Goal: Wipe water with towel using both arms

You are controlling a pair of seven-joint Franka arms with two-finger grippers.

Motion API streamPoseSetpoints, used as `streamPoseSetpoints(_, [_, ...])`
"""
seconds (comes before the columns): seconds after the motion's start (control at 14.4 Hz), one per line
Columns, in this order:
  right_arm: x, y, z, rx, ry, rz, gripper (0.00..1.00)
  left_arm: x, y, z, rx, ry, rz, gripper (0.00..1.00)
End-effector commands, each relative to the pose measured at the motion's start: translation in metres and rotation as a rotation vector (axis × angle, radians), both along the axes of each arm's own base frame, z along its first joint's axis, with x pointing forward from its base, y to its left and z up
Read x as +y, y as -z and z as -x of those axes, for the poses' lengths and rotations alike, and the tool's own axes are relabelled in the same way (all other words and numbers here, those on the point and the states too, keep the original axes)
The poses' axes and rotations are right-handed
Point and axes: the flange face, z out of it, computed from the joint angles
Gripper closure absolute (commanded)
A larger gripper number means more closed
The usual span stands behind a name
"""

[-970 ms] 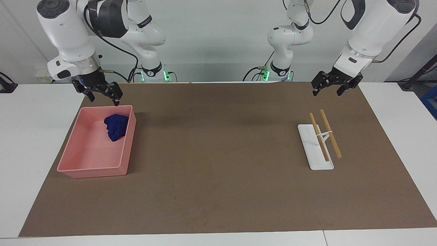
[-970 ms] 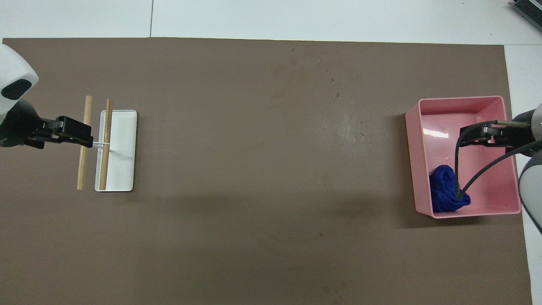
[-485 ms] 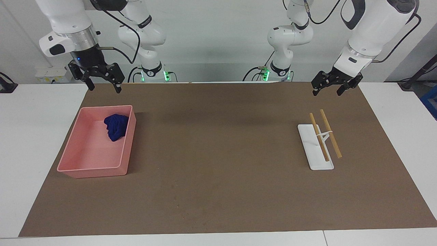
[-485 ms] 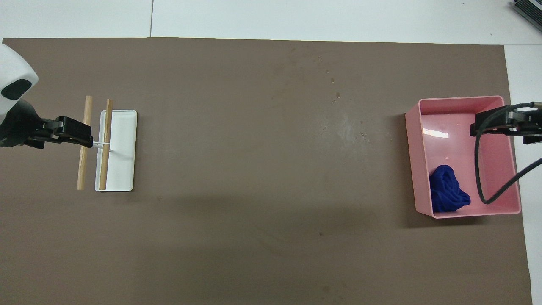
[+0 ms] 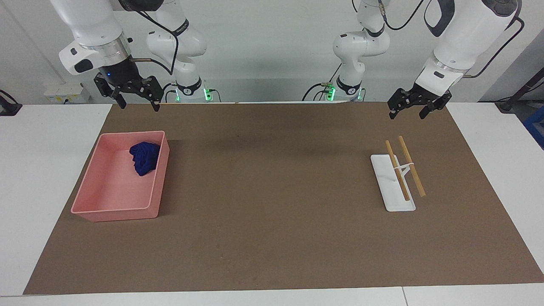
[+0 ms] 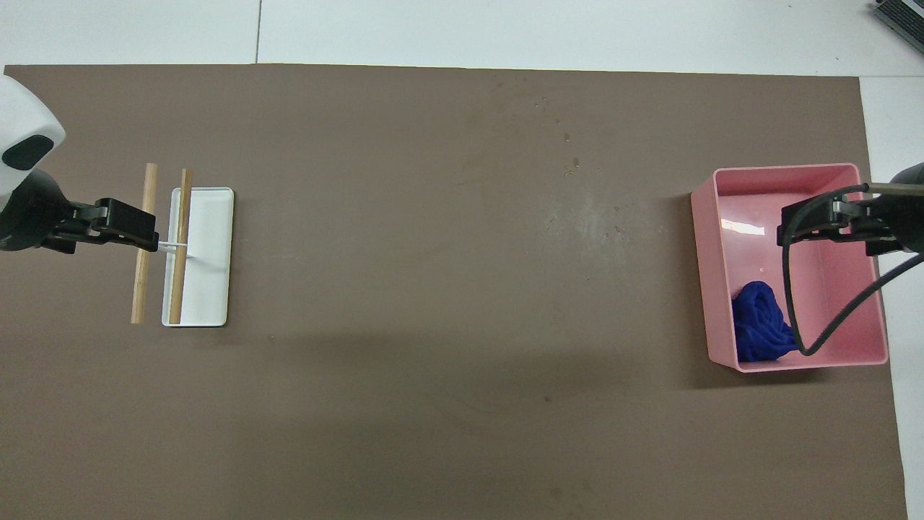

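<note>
A crumpled dark blue towel [image 5: 143,158] [image 6: 761,328] lies in a pink bin [image 5: 112,209] [image 6: 704,267] at the right arm's end of the table. The water [image 6: 595,217] is a faint pale blotch on the brown mat, beside the bin toward the table's middle. My right gripper [image 5: 140,106] [image 6: 823,224] hangs open and empty, well above the bin's middle. My left gripper [image 5: 407,114] [image 6: 126,231] waits open and empty in the air over the wooden rods [image 5: 410,165].
At the left arm's end, a white tray [image 5: 393,199] [image 6: 213,289] carries a small stand with two wooden rods across it. A black cable [image 6: 790,303] loops from the right wrist over the bin. The brown mat [image 5: 276,178] covers most of the table.
The right gripper has risen from just above the bin's rim and shifted a little toward the table's middle. The left arm, towel and bin have not moved.
</note>
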Motion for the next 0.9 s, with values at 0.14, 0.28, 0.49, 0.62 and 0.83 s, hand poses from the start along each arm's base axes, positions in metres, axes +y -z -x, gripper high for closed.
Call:
streamPoseSetpoints(0.14, [-0.0005, 0.0023, 0.0038, 0.019, -0.004, -0.016, 0.00, 0.0026, -0.0010, 0.0085, -0.006, 0.000, -0.014, 0.00])
streamPoseSetpoints(0.28, [-0.0011, 0.0035, 0.0041, 0.021, -0.004, -0.017, 0.00, 0.0034, -0.0002, 0.0080, -0.004, -0.001, -0.014, 0.00])
streamPoseSetpoints(0.49, [-0.0011, 0.0045, 0.0049, 0.022, -0.006, -0.017, 0.00, 0.0026, -0.0010, 0.0085, -0.006, 0.000, -0.014, 0.00])
streamPoseSetpoints(0.62, [-0.0011, 0.0058, 0.0054, 0.025, -0.007, -0.016, 0.00, 0.0026, -0.0010, 0.0085, -0.006, 0.000, -0.014, 0.00])
streamPoseSetpoints(0.83, [-0.0027, 0.0064, 0.0058, 0.027, -0.009, -0.016, 0.00, 0.0026, -0.0010, 0.0085, -0.006, 0.000, -0.014, 0.00])
